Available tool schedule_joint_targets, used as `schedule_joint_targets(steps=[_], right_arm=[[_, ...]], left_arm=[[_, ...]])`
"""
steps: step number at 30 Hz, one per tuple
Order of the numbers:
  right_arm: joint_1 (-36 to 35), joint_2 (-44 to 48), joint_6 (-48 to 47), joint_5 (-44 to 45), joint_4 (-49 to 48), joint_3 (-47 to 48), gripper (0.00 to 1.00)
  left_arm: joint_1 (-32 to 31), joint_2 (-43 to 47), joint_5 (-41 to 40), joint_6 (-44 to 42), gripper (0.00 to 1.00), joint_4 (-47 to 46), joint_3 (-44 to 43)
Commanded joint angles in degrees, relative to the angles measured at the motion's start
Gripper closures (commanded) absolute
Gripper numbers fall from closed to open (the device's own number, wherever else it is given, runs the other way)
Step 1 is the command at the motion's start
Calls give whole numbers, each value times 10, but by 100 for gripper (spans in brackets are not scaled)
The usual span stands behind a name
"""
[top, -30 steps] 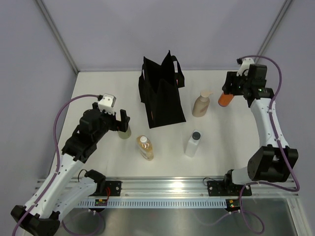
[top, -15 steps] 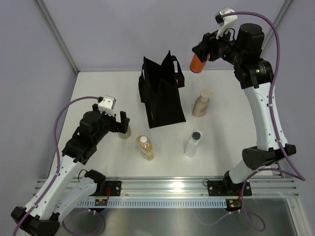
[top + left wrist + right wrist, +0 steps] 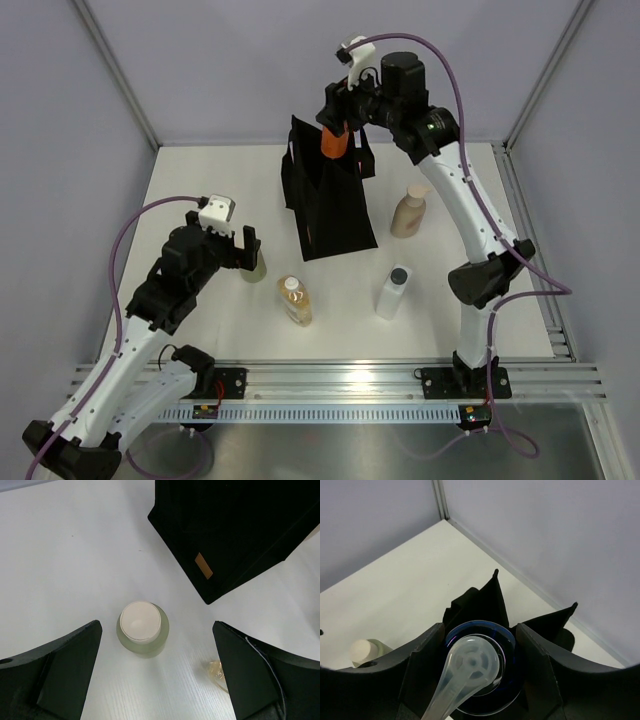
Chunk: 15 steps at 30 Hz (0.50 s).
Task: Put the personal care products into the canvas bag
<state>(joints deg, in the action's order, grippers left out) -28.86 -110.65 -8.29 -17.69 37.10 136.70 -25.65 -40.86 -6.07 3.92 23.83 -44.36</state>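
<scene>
The right pincer [image 3: 336, 125] is clamped on the orange bottle [image 3: 332, 145], held over the far end of the black canvas bag [image 3: 325, 205]. The left pincer [image 3: 156, 630] is spread wide, with the upright pale olive bottle [image 3: 142, 628] beyond its fingertips, untouched. The beige pump bottle [image 3: 408, 212], clear bottle [image 3: 393, 290] and amber bottle [image 3: 295, 300] sit beside the bag.

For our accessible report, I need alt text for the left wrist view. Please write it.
A pale olive bottle with a white cap stands on the white table, seen from above between the dark fingers of the open left tool. A black canvas bag fills the upper right.
</scene>
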Motion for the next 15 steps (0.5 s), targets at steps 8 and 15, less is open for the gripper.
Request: schedule_joint_targets(steps=[8,15], right_arm=[[-20,-26,-44,36,-57,-8,100],[-24,32,-58,-15,-41,-77,100]], left_arm=[[2,3,-11,-10,1,-27,0],[2,3,-4,-9,1,-24,-4]])
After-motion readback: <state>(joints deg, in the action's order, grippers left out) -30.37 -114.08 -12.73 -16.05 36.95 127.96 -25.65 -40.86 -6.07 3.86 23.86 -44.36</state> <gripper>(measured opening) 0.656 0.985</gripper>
